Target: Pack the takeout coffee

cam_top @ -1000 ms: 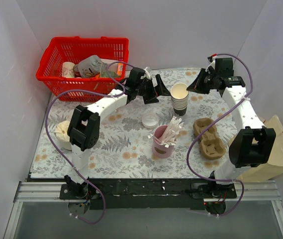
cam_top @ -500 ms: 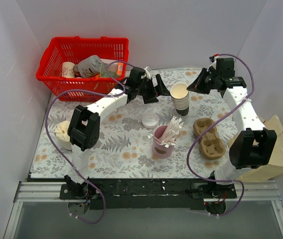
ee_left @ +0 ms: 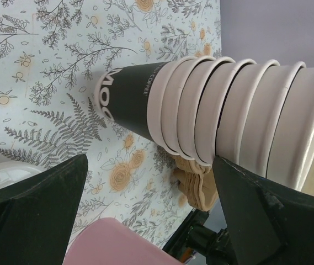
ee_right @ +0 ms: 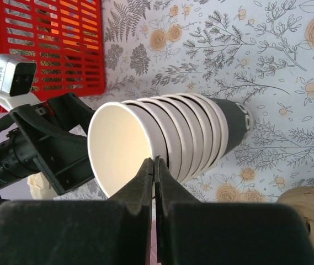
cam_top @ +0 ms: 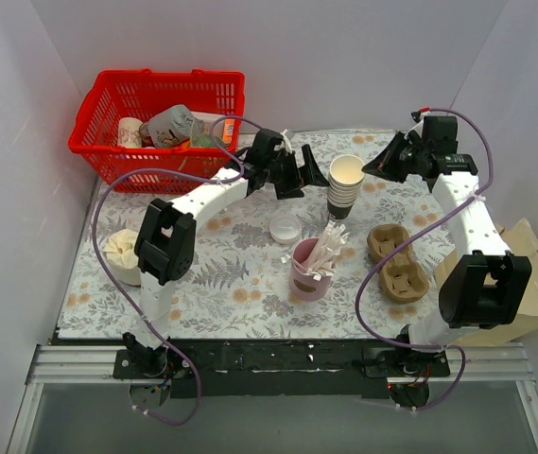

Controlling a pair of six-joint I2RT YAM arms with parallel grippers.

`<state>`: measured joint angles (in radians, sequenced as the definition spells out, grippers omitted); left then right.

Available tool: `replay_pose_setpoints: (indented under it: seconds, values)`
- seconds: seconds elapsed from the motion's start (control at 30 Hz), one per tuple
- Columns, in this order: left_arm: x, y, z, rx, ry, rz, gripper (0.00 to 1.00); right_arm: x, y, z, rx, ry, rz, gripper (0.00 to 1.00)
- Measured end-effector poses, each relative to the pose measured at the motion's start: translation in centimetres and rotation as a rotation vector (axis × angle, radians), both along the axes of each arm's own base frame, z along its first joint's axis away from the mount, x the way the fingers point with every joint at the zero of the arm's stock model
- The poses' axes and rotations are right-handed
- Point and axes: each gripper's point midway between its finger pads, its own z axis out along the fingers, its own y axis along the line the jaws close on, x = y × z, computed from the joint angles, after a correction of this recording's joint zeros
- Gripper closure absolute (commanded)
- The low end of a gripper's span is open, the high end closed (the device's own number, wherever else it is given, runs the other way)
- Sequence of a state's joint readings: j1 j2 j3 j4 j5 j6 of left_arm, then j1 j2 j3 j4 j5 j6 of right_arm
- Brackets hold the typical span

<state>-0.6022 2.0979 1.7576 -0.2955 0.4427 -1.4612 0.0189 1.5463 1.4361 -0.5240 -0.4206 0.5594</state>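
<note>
A stack of cream paper cups (cam_top: 344,189) with a dark cup (ee_left: 129,96) at its bottom stands tilted at the back middle of the table. My right gripper (cam_top: 375,167) is shut on the rim of the top cup (ee_right: 118,143); the thin rim sits pinched between its fingertips (ee_right: 154,161). My left gripper (cam_top: 308,175) is open just left of the stack. In the left wrist view the stack (ee_left: 228,110) lies ahead between the spread fingers (ee_left: 46,193). The takeout coffee is out of view; no lidded dark cup shows.
A red basket (cam_top: 108,99) of items is at the back left. A loose white lid (cam_top: 286,227), a pink cup of white sticks (cam_top: 309,271) and brown cardboard cup carriers (cam_top: 397,262) lie in front of the stack. A paper bag (cam_top: 533,284) stands at the right edge.
The right gripper has pulled right and slightly back with the top cup's rim, tilting the stack toward it. The left gripper has followed to the right, staying open beside the stack.
</note>
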Motion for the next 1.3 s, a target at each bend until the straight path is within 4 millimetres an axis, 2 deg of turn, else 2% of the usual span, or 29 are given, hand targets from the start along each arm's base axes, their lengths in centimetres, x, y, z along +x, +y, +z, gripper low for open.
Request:
replay_pose_setpoints:
  seconds: [0.23, 0.47, 0.57, 0.73, 0.87, 1.03, 1.17, 1.3]
  values:
    - [-0.8, -0.8, -0.8, 0.025, 0.012, -0.028, 0.02, 0.0, -0.1, -0.1, 0.013, -0.006, -0.001, 0.99]
    - [-0.7, 0.1, -1.0, 0.095, 0.007, -0.005, 0.02, -0.1, -0.8, -0.9, -0.047, -0.011, -0.001, 0.99]
    - [-0.2, 0.6, 0.5, 0.122, -0.027, 0.023, 0.02, 0.0, -0.9, -0.9, -0.056, -0.017, 0.003, 0.99]
    - [0.3, 1.3, 4.2, 0.122, -0.096, 0.055, 0.02, 0.1, -1.1, -0.4, -0.072, -0.031, 0.001, 0.99]
    - [0.3, 2.3, 6.5, 0.133, -0.136, 0.092, 0.02, 1.0, -1.4, 2.5, -0.087, -0.101, -0.012, 0.99]
    - [-0.1, 4.3, 10.5, 0.140, -0.208, 0.162, 0.02, 1.8, -1.7, 8.8, -0.109, -0.258, -0.025, 0.99]
    - [-1.9, 6.6, 15.1, 0.110, -0.282, 0.213, 0.02, 0.5, -1.8, 12.2, -0.110, -0.339, -0.030, 0.99]
    - [-4.1, 8.8, 19.2, 0.067, -0.349, 0.250, 0.02, -1.2, -1.2, 13.6, -0.100, -0.367, -0.005, 0.99]
